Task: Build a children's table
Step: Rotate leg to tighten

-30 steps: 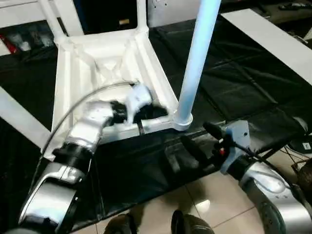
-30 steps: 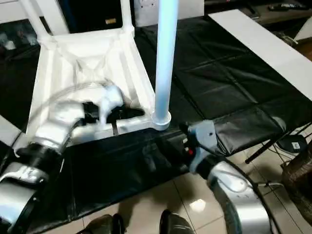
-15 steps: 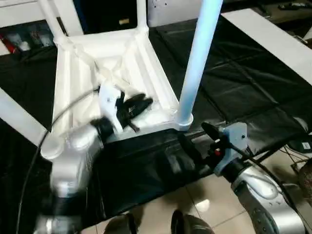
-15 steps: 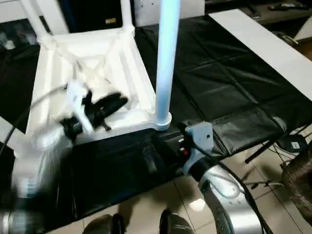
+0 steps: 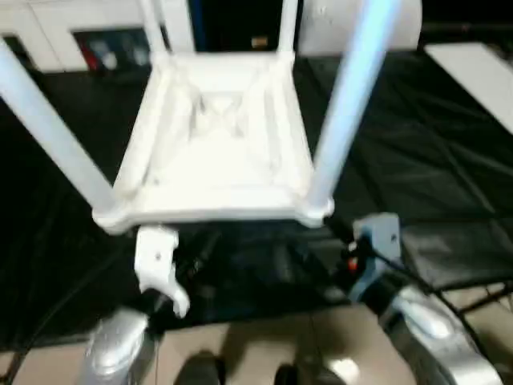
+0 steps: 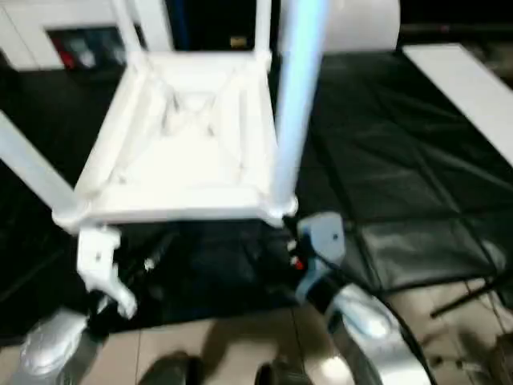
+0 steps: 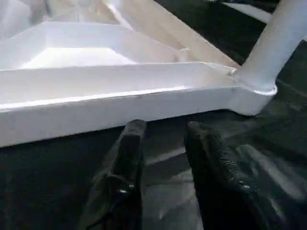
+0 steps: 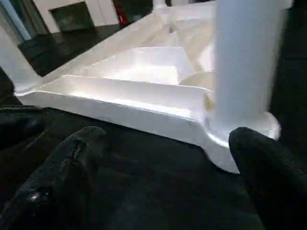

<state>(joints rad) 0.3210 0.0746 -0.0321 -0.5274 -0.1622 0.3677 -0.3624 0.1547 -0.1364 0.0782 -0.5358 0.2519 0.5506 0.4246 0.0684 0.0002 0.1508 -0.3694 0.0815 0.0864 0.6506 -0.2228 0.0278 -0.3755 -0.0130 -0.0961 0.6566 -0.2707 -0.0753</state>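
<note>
The children's table [image 5: 216,172] lies upside down on the black mat, ribbed underside up. Legs stand in its sockets: one at the near right corner [image 5: 346,120], one at the near left corner [image 5: 56,136], two thin ones at the back [image 5: 286,28]. My left gripper [image 7: 165,143] hovers just in front of the near rim [image 7: 120,108], fingers a little apart with nothing between them. Over the mat close to the near right corner socket [image 8: 240,127], my right gripper [image 8: 168,163] is wide open and empty; it is also in the left eye view [image 5: 325,253].
The black mat [image 5: 417,144] covers the low platform. A white board [image 5: 481,72] lies at the far right. A white cabinet [image 5: 48,32] stands behind on the left. Beige tiled floor [image 5: 304,345] and my feet are at the near edge.
My left gripper has pulled back out of the table's underside to in front of the near rim, and its fingers have parted. The camera has tilted. The right gripper has stayed put.
</note>
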